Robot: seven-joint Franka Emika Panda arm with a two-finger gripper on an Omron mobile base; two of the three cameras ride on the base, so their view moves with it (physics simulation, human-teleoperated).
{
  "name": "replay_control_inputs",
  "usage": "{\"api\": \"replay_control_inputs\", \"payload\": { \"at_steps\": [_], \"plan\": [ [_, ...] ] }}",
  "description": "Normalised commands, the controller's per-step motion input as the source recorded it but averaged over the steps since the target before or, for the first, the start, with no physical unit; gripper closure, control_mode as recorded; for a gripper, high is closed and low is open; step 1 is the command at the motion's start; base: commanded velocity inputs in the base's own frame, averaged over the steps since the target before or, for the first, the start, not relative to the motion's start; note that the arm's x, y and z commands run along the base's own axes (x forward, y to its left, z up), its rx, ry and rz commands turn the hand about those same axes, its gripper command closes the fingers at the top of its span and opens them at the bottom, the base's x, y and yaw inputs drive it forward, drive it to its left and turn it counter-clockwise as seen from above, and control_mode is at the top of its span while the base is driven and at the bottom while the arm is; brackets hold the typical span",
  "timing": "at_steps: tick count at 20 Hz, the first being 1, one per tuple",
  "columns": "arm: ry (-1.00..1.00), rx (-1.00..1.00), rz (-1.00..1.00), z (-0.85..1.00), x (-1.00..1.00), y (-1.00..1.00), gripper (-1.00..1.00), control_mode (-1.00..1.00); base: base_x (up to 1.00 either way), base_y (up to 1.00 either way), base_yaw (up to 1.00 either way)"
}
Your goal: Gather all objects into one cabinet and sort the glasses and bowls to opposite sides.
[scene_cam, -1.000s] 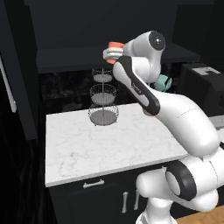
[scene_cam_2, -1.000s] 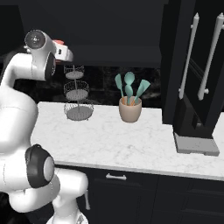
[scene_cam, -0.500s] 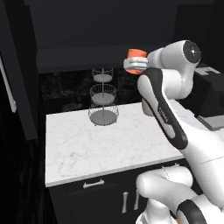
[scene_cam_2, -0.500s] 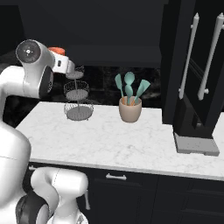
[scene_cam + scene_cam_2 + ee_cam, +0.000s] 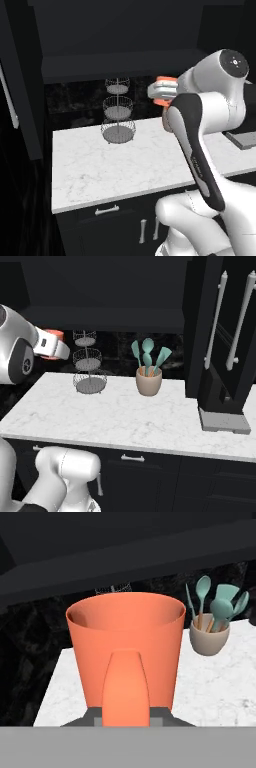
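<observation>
The orange cup [image 5: 125, 649] is held by the gripper [image 5: 161, 93], whose jaws are closed tight on it; in the hand view the cup stands upright with its open mouth toward the top, and its orange handle reaches down in front of the near wall between the fingers. In the left base view the orange cup [image 5: 165, 90] is seen high above the white marble counter [image 5: 90, 165], to the right of the three-tier wire basket stand [image 5: 118, 112] and just below the underside of the black wall cabinet [image 5: 120, 60]. In the right base view the cup [image 5: 51, 343] is carried at the left, beside the basket stand [image 5: 86, 363] and well above the counter [image 5: 125, 416]. A tan utensil crock [image 5: 149, 382] with teal utensils [image 5: 148, 356] is set on the counter to the right of the stand, apart from it. A tall black cabinet with long pale handles [image 5: 220, 316] is seen at the right end of the counter.
</observation>
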Motion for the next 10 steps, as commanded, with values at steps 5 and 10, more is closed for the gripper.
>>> {"api": "replay_control_inputs", "payload": {
  "at_steps": [5, 10],
  "plan": [
    [0.12, 0.0, 0.0, 0.0, -0.75, 0.0, 1.0, -1.0, 0.0, 0.0, 0.0],
    [-0.01, 0.0, 0.07, -0.12, -0.48, 0.0, 1.0, -1.0, 0.0, 0.0, 0.0]
  ]
}}
